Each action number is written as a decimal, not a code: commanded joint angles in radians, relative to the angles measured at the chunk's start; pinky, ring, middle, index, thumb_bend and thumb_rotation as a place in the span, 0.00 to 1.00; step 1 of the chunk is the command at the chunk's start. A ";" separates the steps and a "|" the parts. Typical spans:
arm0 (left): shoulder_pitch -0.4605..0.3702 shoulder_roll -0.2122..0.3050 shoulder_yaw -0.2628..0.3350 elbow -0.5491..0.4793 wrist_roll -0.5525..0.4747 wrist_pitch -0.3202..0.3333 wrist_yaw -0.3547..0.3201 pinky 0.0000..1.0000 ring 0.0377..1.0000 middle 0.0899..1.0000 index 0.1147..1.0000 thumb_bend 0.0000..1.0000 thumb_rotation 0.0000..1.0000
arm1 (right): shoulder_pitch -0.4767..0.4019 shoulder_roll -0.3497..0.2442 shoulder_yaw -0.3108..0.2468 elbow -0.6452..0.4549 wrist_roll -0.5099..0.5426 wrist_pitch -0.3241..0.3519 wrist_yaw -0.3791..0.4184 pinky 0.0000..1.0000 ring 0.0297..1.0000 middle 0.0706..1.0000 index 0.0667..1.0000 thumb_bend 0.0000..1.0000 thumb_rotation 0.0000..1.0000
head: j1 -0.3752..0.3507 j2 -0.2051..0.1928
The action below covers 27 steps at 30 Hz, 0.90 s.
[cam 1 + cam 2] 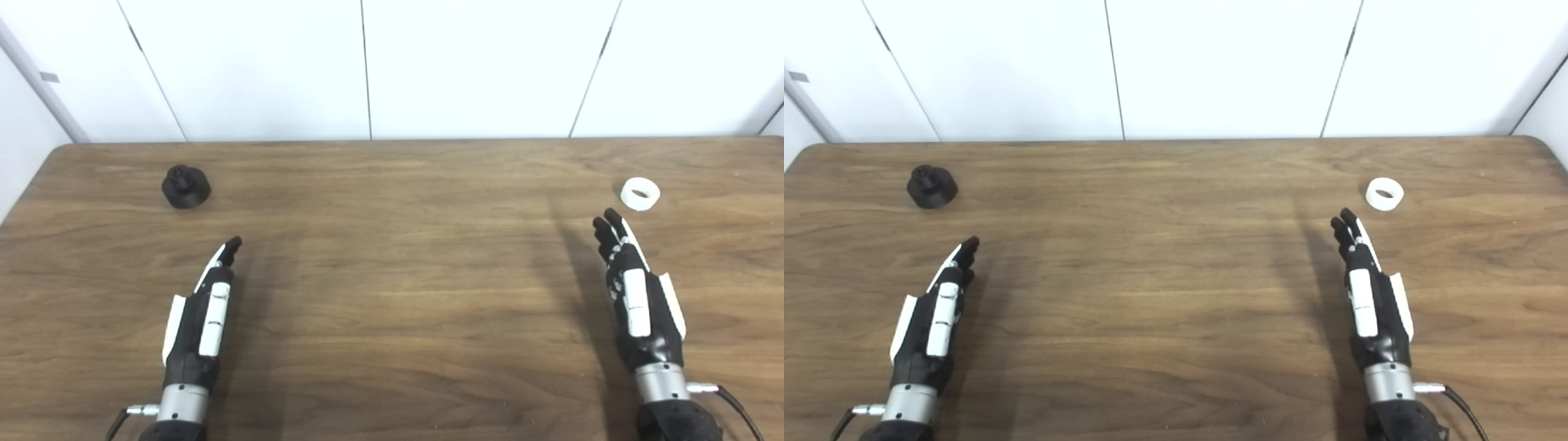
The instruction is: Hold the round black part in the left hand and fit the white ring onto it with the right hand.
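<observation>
Left hand point(199, 318) and right hand point(637, 294) empty, fingers extended, black part point(185, 186) far-left, white ring point(640, 193) far-right

A: Where do the two parts lie on the table point(392, 294)?

B: The round part point(185, 186) stands at the far left; the ring point(640, 193) lies at the far right, well apart from it.

A: And the hands?

B: The left hand point(202, 312) is nearer, behind it the round part; the right hand point(637, 294) points at the ring, just before it, not touching.
</observation>
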 commanded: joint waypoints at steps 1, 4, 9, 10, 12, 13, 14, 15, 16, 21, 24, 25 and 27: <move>0.000 0.012 0.000 -0.012 0.005 -0.001 0.005 1.00 1.00 0.97 0.93 0.47 0.94 | 0.017 0.006 0.006 0.016 -0.006 -0.002 -0.006 0.99 0.95 0.93 0.94 0.58 1.00 | 0.000 0.001; 0.000 0.015 0.000 -0.009 -0.002 -0.003 0.000 1.00 1.00 0.97 0.93 0.46 0.94 | 0.014 0.010 0.006 0.020 -0.003 -0.003 -0.005 1.00 0.96 0.93 0.94 0.59 1.00 | 0.000 0.000; 0.000 0.016 0.000 -0.010 -0.003 -0.002 0.000 1.00 1.00 0.97 0.93 0.45 0.94 | 0.012 0.013 0.005 0.025 -0.001 -0.008 -0.006 0.99 0.96 0.93 0.94 0.58 1.00 | -0.001 0.000; 0.000 0.015 0.000 -0.011 -0.002 -0.002 0.000 1.00 1.00 0.97 0.93 0.44 0.93 | 0.012 0.013 0.005 0.025 0.002 -0.008 -0.004 0.99 0.96 0.93 0.94 0.58 1.00 | -0.001 0.000; 0.001 0.015 0.000 -0.014 -0.002 0.004 0.001 1.00 1.00 0.97 0.93 0.44 0.93 | 0.013 0.013 0.006 0.020 0.000 -0.002 -0.004 1.00 0.96 0.93 0.94 0.58 1.00 | -0.001 0.001; 0.001 0.015 0.000 -0.016 -0.002 0.007 0.001 1.00 1.00 0.97 0.93 0.44 0.93 | 0.015 0.012 0.007 0.017 -0.004 0.000 -0.005 0.99 0.96 0.93 0.94 0.57 1.00 | -0.001 0.001; 0.001 0.014 0.000 -0.016 -0.003 0.007 0.001 1.00 1.00 0.97 0.93 0.45 0.92 | 0.015 0.011 0.007 0.018 -0.005 -0.003 -0.005 0.99 0.96 0.93 0.94 0.57 1.00 | -0.001 -0.003; 0.001 0.013 0.000 -0.014 -0.003 0.004 0.002 1.00 1.00 0.97 0.93 0.45 0.92 | 0.016 0.011 0.007 0.018 -0.006 -0.002 -0.005 0.99 0.96 0.93 0.94 0.57 1.00 | 0.002 -0.006; 0.001 0.012 -0.001 -0.013 -0.002 0.001 0.002 1.00 1.00 0.97 0.93 0.45 0.91 | 0.016 0.011 0.006 0.019 -0.005 -0.002 -0.006 0.99 0.96 0.93 0.94 0.57 1.00 | 0.009 -0.008; 0.003 0.001 -0.007 -0.015 0.007 0.005 0.010 1.00 0.99 0.96 0.92 0.43 0.91 | 0.021 0.004 0.001 0.023 0.003 -0.008 -0.001 1.00 0.96 0.93 0.94 0.57 1.00 | 0.076 -0.033; 0.007 -0.009 -0.015 -0.011 0.014 0.005 0.015 1.00 0.99 0.95 0.91 0.42 0.91 | 0.024 -0.009 -0.003 0.036 0.002 -0.019 0.004 1.00 0.96 0.93 0.94 0.58 1.00 | 0.125 -0.056; 0.008 -0.010 -0.018 -0.009 0.016 0.004 0.015 1.00 1.00 0.96 0.91 0.42 0.91 | 0.025 -0.014 -0.004 0.042 0.005 -0.025 0.007 1.00 0.96 0.93 0.94 0.58 1.00 | 0.137 -0.062; 0.012 -0.014 -0.026 -0.003 0.028 0.001 0.020 1.00 1.00 0.96 0.91 0.43 0.91 | 0.026 -0.025 -0.008 0.064 0.007 -0.048 0.013 1.00 0.97 0.94 0.95 0.60 1.00 | 0.174 -0.083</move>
